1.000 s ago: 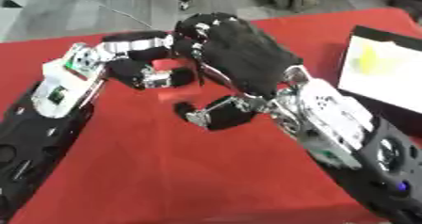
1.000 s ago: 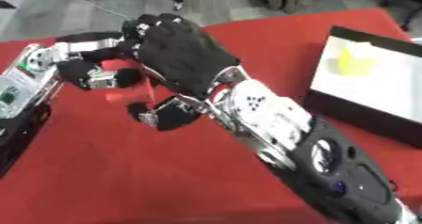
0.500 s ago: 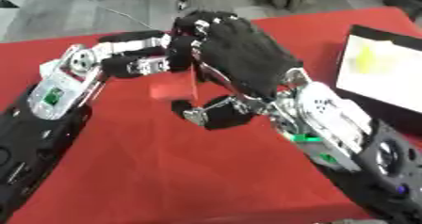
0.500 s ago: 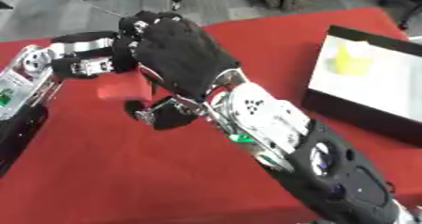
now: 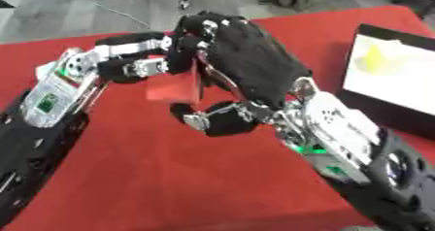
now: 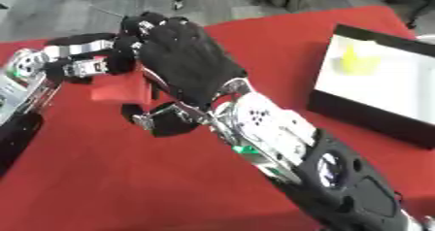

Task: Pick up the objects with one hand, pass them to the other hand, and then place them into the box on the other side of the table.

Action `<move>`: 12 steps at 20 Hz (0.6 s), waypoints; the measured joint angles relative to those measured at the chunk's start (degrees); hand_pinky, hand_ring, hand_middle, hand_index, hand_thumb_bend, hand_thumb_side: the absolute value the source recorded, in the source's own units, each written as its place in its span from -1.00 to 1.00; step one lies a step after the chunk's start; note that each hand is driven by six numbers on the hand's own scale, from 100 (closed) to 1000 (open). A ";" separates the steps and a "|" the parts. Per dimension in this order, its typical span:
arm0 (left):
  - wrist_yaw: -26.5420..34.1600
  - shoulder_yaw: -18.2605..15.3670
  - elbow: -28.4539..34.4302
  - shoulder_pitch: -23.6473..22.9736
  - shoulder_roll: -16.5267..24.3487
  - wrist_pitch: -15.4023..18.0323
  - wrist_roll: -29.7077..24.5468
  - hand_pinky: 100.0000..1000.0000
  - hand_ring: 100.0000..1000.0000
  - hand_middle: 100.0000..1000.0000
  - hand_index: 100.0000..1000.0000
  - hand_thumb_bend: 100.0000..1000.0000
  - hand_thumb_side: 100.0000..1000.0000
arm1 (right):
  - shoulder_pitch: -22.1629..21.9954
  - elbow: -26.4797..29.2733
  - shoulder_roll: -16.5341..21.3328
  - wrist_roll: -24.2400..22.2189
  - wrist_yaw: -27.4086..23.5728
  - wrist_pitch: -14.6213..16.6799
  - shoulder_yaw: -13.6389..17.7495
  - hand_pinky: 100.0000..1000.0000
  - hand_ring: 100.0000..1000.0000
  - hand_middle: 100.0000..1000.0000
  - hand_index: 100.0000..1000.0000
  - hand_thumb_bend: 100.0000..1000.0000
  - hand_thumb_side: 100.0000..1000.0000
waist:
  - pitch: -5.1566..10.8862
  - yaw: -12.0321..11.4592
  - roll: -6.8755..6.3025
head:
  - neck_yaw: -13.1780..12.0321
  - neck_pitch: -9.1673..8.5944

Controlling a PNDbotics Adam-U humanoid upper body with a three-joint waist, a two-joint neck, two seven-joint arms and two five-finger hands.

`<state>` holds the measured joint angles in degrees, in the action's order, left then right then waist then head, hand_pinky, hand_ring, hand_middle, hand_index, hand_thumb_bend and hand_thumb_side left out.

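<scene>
While the left hand (image 5: 157,65) is pinching the red block (image 5: 176,86) above the red table (image 5: 170,176), the right hand (image 5: 246,70) is apparently closing around it for the handover, with the box (image 5: 399,87) waiting at the right.

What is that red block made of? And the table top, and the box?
The red block looks matte with flat faces and crisp edges, maybe foam or painted wood; I can't tell which. The table seems covered in red cloth: dull, no shine. The box has thin dark walls and a pale inside, possibly cardboard or plastic.
</scene>
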<state>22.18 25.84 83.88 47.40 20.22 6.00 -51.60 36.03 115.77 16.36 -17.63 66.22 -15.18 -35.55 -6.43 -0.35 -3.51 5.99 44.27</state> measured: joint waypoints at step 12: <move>0.00 -0.08 0.40 -0.86 0.94 0.02 0.20 0.63 0.08 -0.02 0.35 -0.90 0.83 | -3.08 -2.72 -1.67 9.84 -1.58 -2.46 -0.56 -0.11 0.49 0.21 -0.62 -0.32 -0.73 | -0.11 0.22 -0.17 | 0.69 0.00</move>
<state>22.18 25.76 84.28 46.55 21.16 6.02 -51.40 32.95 113.05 14.70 -7.79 64.65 -17.64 -36.11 -6.54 -0.12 -3.68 6.68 44.27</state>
